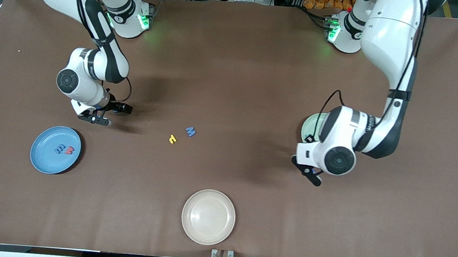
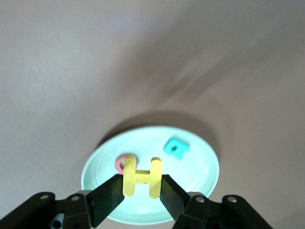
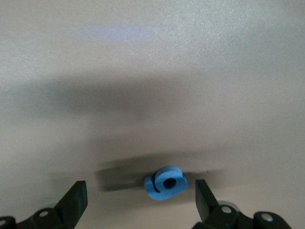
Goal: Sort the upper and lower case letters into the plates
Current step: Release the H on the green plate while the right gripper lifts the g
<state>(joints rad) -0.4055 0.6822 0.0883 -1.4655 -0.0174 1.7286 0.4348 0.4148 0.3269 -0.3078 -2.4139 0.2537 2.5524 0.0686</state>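
Yellow H (image 2: 142,177) over mint plate (image 2: 205,191).

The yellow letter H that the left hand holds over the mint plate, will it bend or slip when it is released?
The yellow letter H looks thick and keeps its shape between the left hand's fingers, so probably stiff. It seems small and light, so it may bounce slightly. Being flat, it should not roll on the mint plate.

The brown table (image 1: 234,63) holds a blue plate (image 1: 42,159), a mint green plate (image 1: 308,128) and a cream-white plate (image 1: 207,235). A blue letter (image 1: 190,131) and a yellow letter (image 1: 172,139) lie near its middle. Another blue letter (image 3: 166,182) lies near the blue plate.
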